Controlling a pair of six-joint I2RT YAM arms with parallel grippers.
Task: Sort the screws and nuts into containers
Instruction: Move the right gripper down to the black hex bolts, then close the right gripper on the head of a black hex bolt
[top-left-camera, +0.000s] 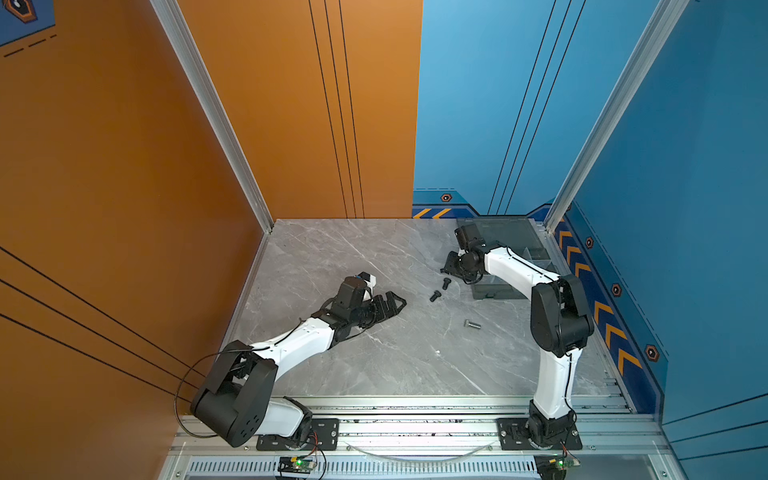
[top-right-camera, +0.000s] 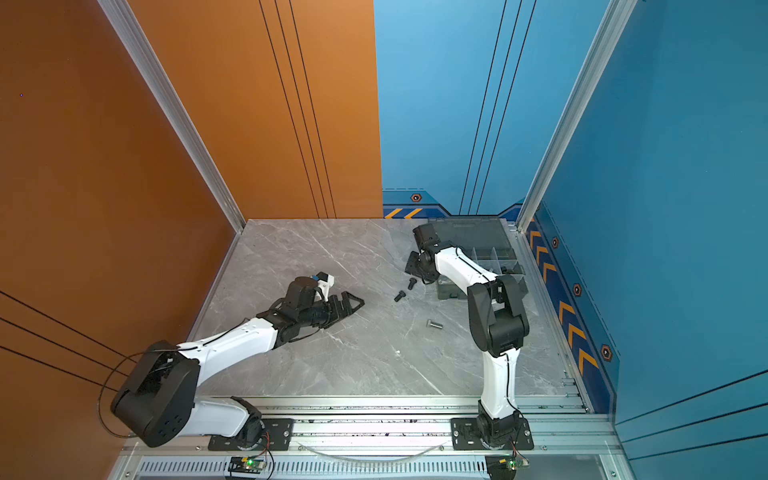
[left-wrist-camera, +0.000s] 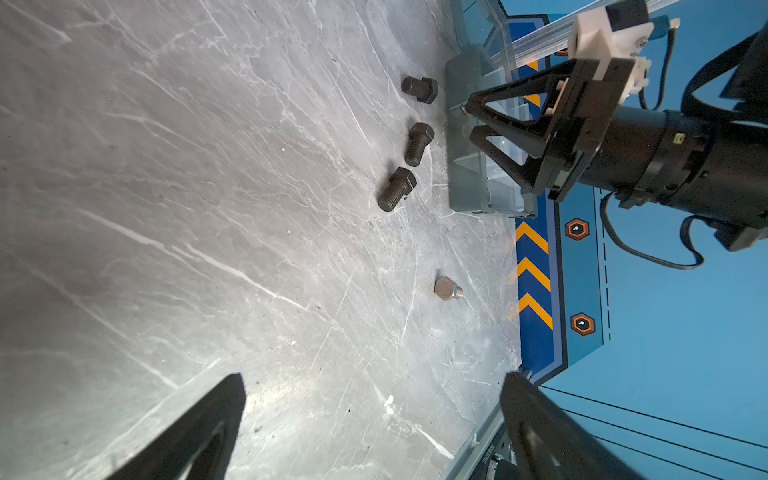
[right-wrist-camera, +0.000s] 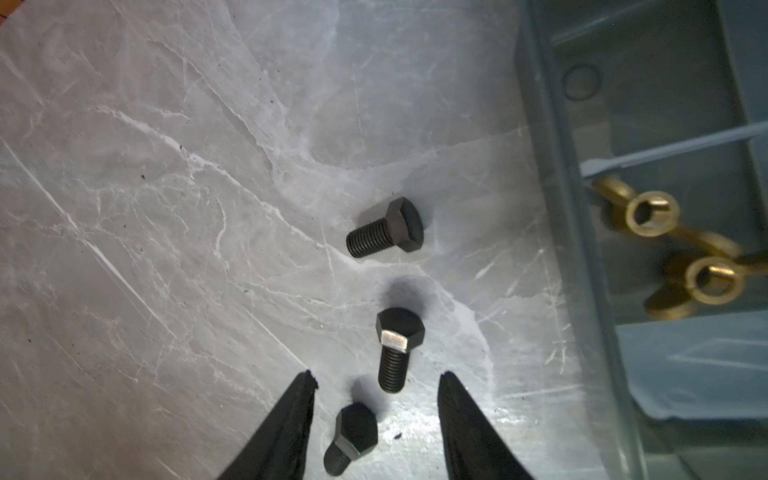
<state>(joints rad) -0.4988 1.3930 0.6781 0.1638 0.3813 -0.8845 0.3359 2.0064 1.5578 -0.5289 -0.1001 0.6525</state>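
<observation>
The room is a booth with an orange wall (top-left-camera: 291, 104) from 9 to 12 o'clock and a blue wall (top-left-camera: 478, 104) from 12 to 3 o'clock. Its floor is a grey table (top-left-camera: 353, 257) with a marble pattern. In the 1 o'clock corner of the table stands the smoky organizer box (top-left-camera: 494, 291), with its lid open on the 12 o'clock side. The left tool (top-left-camera: 392, 305) is near the middle of the table and points to 3 o'clock. In the left wrist view its jaws stand wide apart with nothing between them. The right tool (right-wrist-camera: 376, 374) is on the 9 o'clock side of the box, with its jaws about half apart, and it grips nothing. One of the three black screws (right-wrist-camera: 353, 432) lies in the gap and touches neither finger, and the shank end of a second one reaches the gap. All three lie on the table just beside the box, apart from each other; both top views show only two of them. The silver screw (top-left-camera: 472, 324) lies alone at 4 o'clock from them. Two brass wing nuts (right-wrist-camera: 652, 214) lie close together inside one compartment of the box.
</observation>
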